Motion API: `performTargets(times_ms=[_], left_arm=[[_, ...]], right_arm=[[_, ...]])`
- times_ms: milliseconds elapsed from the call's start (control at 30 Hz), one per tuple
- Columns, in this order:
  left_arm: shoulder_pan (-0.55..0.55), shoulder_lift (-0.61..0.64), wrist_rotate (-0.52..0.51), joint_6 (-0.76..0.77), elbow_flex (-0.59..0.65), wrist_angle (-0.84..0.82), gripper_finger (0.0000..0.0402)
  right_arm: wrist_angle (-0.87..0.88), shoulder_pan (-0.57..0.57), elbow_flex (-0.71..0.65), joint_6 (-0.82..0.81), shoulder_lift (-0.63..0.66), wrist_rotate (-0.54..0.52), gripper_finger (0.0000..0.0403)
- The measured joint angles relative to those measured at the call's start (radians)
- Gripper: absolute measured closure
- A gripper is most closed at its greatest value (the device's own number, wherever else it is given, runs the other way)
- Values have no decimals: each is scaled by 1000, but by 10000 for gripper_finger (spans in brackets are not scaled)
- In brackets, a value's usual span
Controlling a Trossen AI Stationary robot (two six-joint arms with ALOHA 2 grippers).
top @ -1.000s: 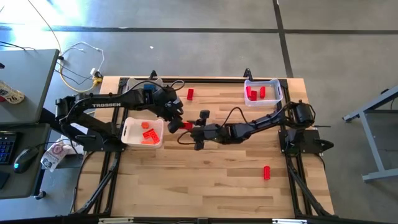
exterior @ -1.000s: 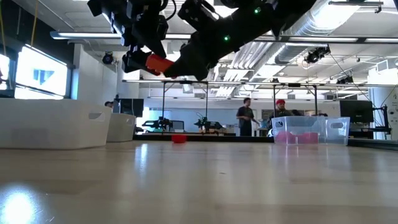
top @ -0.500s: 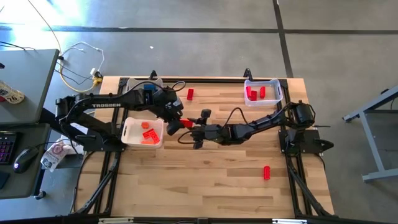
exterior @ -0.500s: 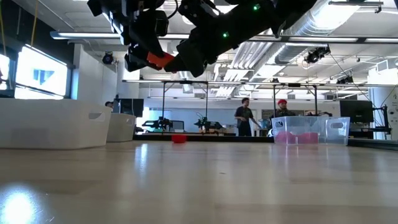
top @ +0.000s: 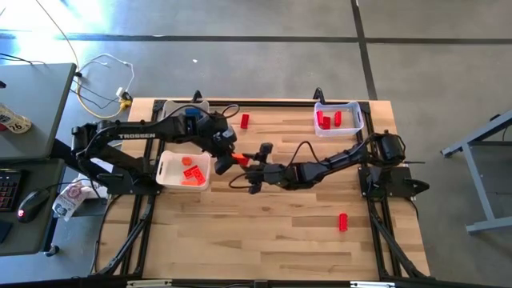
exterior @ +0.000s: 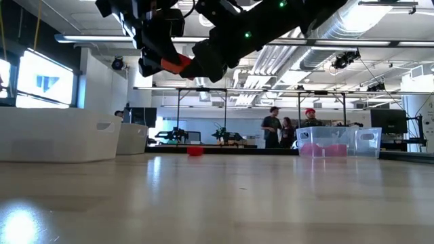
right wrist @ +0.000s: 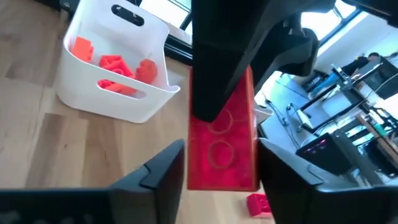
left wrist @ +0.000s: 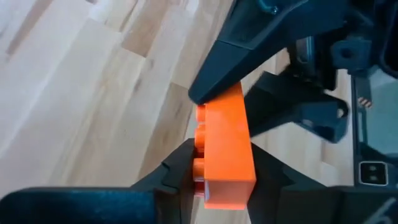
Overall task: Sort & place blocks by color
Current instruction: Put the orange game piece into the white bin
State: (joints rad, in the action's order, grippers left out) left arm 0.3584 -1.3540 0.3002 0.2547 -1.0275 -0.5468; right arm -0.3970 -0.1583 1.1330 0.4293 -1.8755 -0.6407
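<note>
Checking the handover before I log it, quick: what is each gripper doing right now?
Left gripper: closed on the orange block.
Right gripper: fingers open either side of the block.

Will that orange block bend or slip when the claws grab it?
Probably not bend: the orange block keeps straight, hard-looking edges between the left claw fingers. It looks smooth plastic, so it might slip. Its flat sides should stop rolling.

Grey concrete floor — bright windows, ceiling ducts.
</note>
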Motion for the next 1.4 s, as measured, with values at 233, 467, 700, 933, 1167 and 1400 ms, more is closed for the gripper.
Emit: performTargets(times_ms=[233, 467, 700, 933, 1167, 1400], left_arm=[[-14, 0, -78, -6, 0, -50, 326], [-62, 0, -110, -4, 0, -158, 326], [-134, 0, -242, 30, 0, -358, 327], [-217, 13, -318, 80, 0, -457, 326], [-269, 99, -393, 149, 0, -561, 326], [-266, 171, -520, 235, 0, -695, 326]], right_arm=[[63, -21, 0, -112, 0, -16, 173], [172, -47, 0, -258, -1, -70, 166], [322, -83, 0, -493, 10, -81, 165], [527, -118, 0, -752, 84, -78, 165], [718, -143, 0, -951, 160, 24, 165], [878, -149, -1, -1184, 220, 233, 165]])
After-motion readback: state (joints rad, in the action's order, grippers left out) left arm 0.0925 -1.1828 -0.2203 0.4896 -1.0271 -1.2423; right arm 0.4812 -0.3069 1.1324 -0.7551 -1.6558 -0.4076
